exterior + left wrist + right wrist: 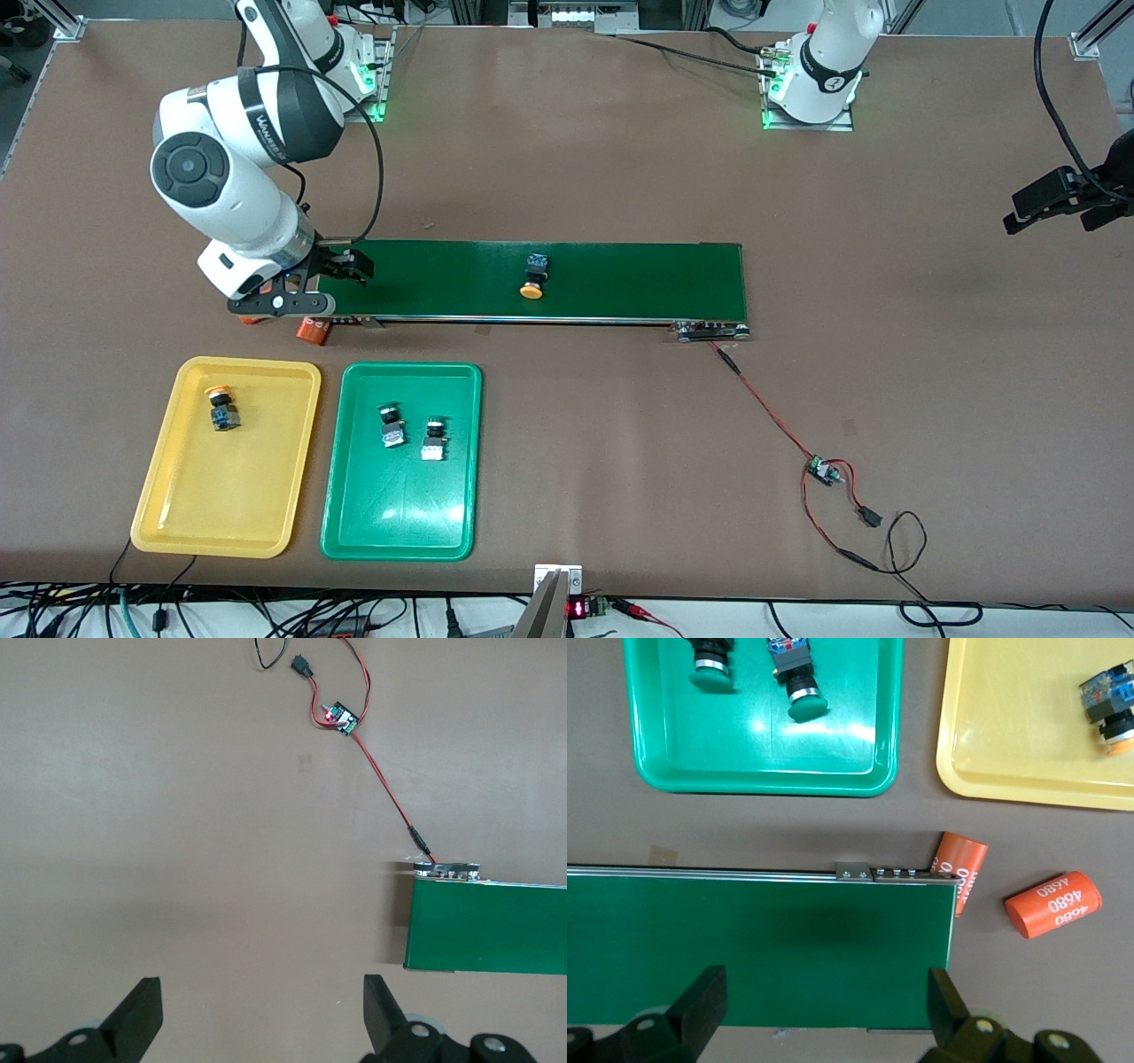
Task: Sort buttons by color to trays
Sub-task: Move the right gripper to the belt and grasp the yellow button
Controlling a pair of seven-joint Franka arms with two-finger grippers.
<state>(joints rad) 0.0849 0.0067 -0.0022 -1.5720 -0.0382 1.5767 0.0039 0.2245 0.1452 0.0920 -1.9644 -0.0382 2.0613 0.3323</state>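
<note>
right tool (341, 270): two black fingers spread wide, nothing between them, hovering over the right arm's end of the long dark green conveyor belt (532, 282).

left tool (261, 1023): fingers wide apart, empty, over bare brown surface (886, 399) past the left arm's end of the belt; this arm waited. in the front view only its dark shape (1067, 199) showed at the edge.

yellow-orange capped push-button switch with black-and-blue blocky body (533, 276): on its side on the belt, about mid-length, well apart from the right tool, toward the left arm's end from it.

shallow rectangular yellow plastic tray with rounded corners (177, 514): on the surface, nearer to the front camera than the right tool. it held a second yellow-orange capped switch (221, 408), lying on its side near the tray end closest to the belt.

shallow rectangular green plastic tray (399, 523): just beside the yellow tray, toward the left arm's end from it. it held two dark green capped switches (391, 426) (434, 440), side by side, apart, both lying down in the half nearest the belt.

two orange cylinders with white "4680" print (961, 870) (1053, 903): on the surface below the right tool, one touching the belt's corner, the other just beside it.

small circuit board on red and black wires (819, 470): on the surface, wired to the belt's end, well away from the left tool, toward the front camera.
</note>
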